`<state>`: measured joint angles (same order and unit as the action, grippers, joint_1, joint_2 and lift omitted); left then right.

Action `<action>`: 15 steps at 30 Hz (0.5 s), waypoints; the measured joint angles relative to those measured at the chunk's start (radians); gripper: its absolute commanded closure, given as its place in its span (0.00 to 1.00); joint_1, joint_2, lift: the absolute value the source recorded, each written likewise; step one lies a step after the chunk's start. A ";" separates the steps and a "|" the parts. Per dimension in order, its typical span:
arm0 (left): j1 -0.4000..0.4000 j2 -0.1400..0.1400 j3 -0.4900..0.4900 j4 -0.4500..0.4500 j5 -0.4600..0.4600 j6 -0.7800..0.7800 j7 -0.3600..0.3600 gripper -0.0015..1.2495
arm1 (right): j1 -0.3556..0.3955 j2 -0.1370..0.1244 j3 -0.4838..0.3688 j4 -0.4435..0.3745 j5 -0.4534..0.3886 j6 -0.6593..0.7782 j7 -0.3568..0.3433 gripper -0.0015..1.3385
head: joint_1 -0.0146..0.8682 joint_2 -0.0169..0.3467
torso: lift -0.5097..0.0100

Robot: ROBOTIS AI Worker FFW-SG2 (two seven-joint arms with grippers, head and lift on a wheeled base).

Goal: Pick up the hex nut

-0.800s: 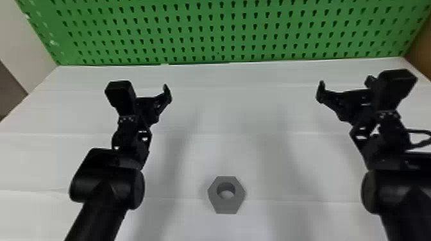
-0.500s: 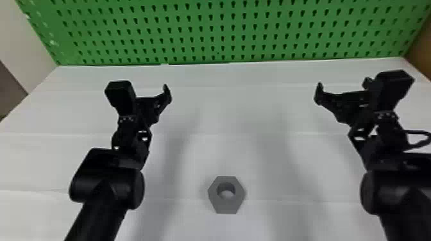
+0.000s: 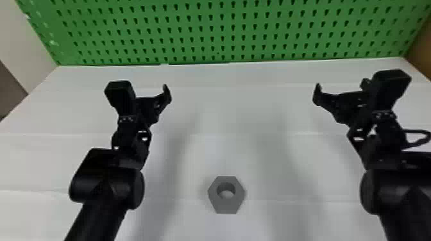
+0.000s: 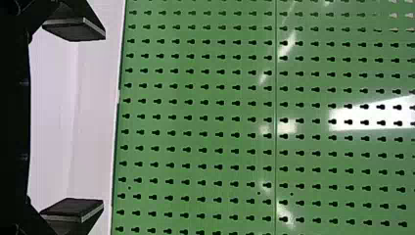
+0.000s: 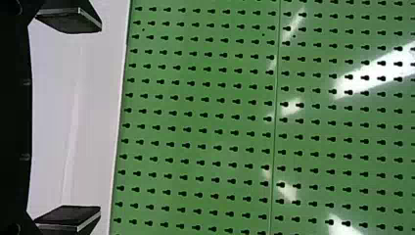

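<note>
A grey hex nut (image 3: 236, 202) lies flat on the white table (image 3: 231, 153), its hole facing up, low in the middle of the head view. My left gripper (image 3: 154, 104) is over the table, farther back and to the left of the nut. In the left wrist view the left gripper (image 4: 73, 119) has its fingers spread wide with nothing between them. On the other side, my right gripper (image 3: 341, 104) hangs farther back and to the nut's right. The right wrist view has the right gripper (image 5: 70, 119) open and holding nothing. Neither gripper touches the nut.
Along the table's far edge stands a green pegboard (image 3: 221, 32) full of keyhole slots. A pale wall panel (image 3: 29, 35) is at the back left, and a brown surface (image 3: 420, 51) at the back right. A black cable loop sticks out beside the right arm.
My right gripper has shifted slightly to the left. The left arm and the hex nut are where they were.
</note>
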<state>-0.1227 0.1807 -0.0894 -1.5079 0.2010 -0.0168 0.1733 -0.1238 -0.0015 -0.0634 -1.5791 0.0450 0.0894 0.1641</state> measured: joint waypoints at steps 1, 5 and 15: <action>0.000 0.000 0.000 0.000 0.000 0.000 0.000 0.07 | 0.000 0.000 0.002 -0.010 0.003 0.014 0.000 0.00 | 0.91 0.46 | 0.82; 0.000 0.000 0.001 0.000 0.000 0.000 0.000 0.07 | 0.002 0.000 0.020 -0.085 0.020 0.112 0.000 0.00 | 0.91 0.46 | 0.82; -0.001 0.000 0.002 0.000 0.000 0.000 0.000 0.07 | -0.018 0.000 0.072 -0.276 0.044 0.347 0.000 0.00 | 0.91 0.46 | 0.82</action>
<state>-0.1235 0.1809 -0.0874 -1.5079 0.2009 -0.0168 0.1733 -0.1414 -0.0015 0.0084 -1.8553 0.0890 0.4364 0.1641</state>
